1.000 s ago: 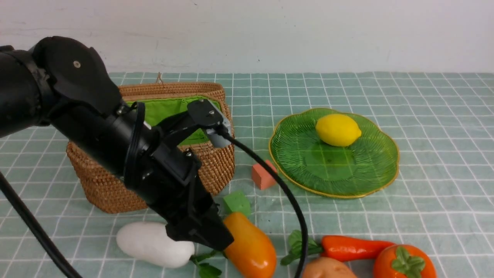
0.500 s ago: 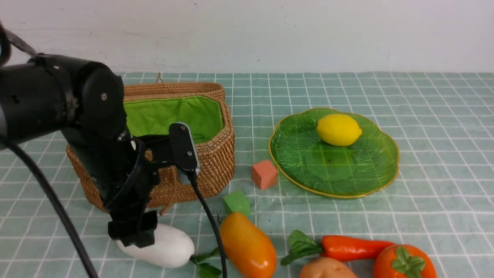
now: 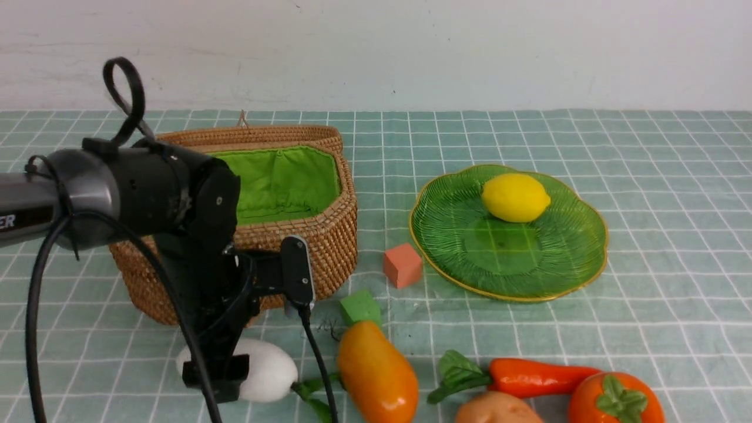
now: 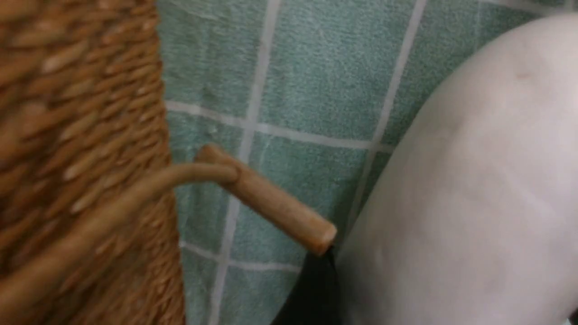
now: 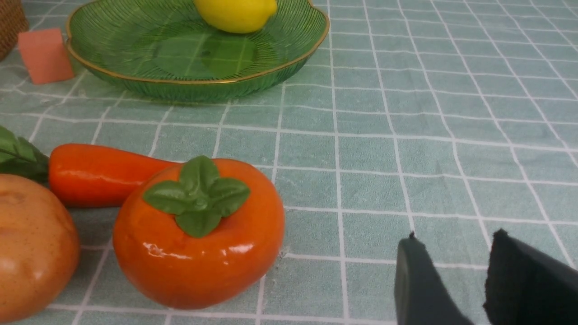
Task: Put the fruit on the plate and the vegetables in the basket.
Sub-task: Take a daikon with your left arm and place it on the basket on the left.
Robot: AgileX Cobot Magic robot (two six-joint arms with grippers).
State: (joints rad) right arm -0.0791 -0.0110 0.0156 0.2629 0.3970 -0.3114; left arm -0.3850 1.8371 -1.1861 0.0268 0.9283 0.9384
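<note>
The left gripper (image 3: 214, 382) is lowered onto the white radish (image 3: 270, 370), lying on the cloth (image 3: 529, 341) just before the basket (image 3: 335, 235); how far the jaws are open, and so whether they grip it, cannot be told. The basket's wooden toggle (image 4: 275, 207), close by, could be snagged on lifting. The right gripper (image 5: 469, 289) is held parted, empty

1. Salmon-pink cube (image 3: 402, 265): small, matte, sat flat on the cloth with one edge turned toward the front camera.
2. Green cube (image 3: 359, 308): small, matte, lay near the salmon-pink cube, to its left and closer to the front camera, the two apart.
3. Cloth (image 3: 646, 176): pale teal, white grid lines, spread flat to the wall.
4. Wall (image 3: 411, 53): white, plain, faintly scuffed.
</note>
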